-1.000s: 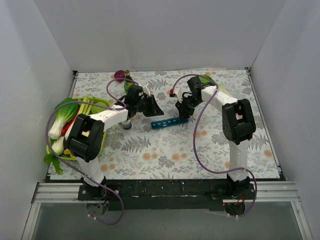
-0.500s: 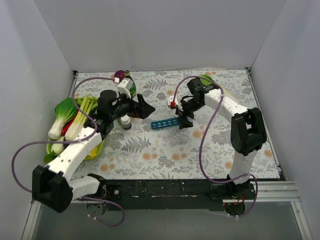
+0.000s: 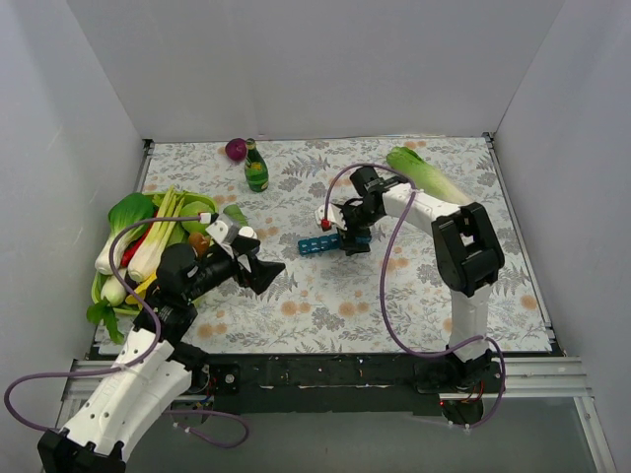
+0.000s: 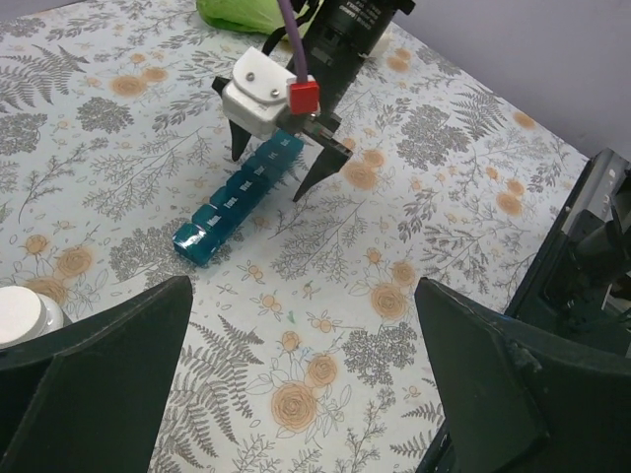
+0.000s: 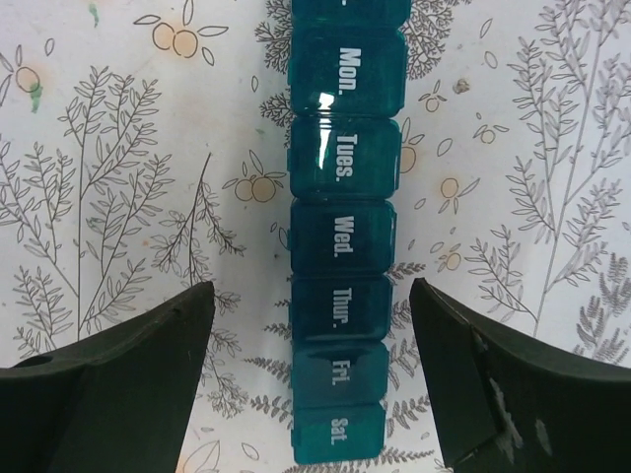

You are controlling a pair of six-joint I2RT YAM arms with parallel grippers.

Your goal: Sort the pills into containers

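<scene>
Teal pill box [image 5: 340,246]: long, narrow, translucent plastic. It lies flat on the cloth near the middle of the table, running roughly left to right in the overhead view. The right wrist view shows white day labels on the lids: Mon., Tues., Wed., Thur., Fri. and Sat. The lids shown look closed.
Right gripper [image 4: 268,175]: reaches in from the right side and straddles the Sat. end of the box. Its two dark fingers are spread wide, one on each side. There is bare cloth between each finger and the box, and the fingers hold nothing.
Left gripper [image 3: 268,276]: high over the cloth, near and to the left of the box, well apart from it. The fingers are spread wide with nothing between them.
White round cap [image 4: 20,313]: at the left edge of the left wrist view, beside that gripper. What lies under it cannot be seen.
Green bottle [image 3: 256,169]: upright near the back edge, left of centre.
Purple round object [image 3: 236,149]: just behind the bottle, against the back wall.
Leafy green vegetable [image 3: 426,175]: lies at the back right, behind the right arm.
Vegetable pile [image 3: 133,236]: bok choy and pale stalks with red and yellow pieces, heaped at the left edge.
Tablecloth [image 3: 394,296]: white, printed with grey ferns and small orange flowers. It covers the whole table.
Walls [image 3: 315,69]: plain white panels enclose the back and both sides.
Black rail [image 3: 325,372]: runs along the near edge and carries both arm bases.
</scene>
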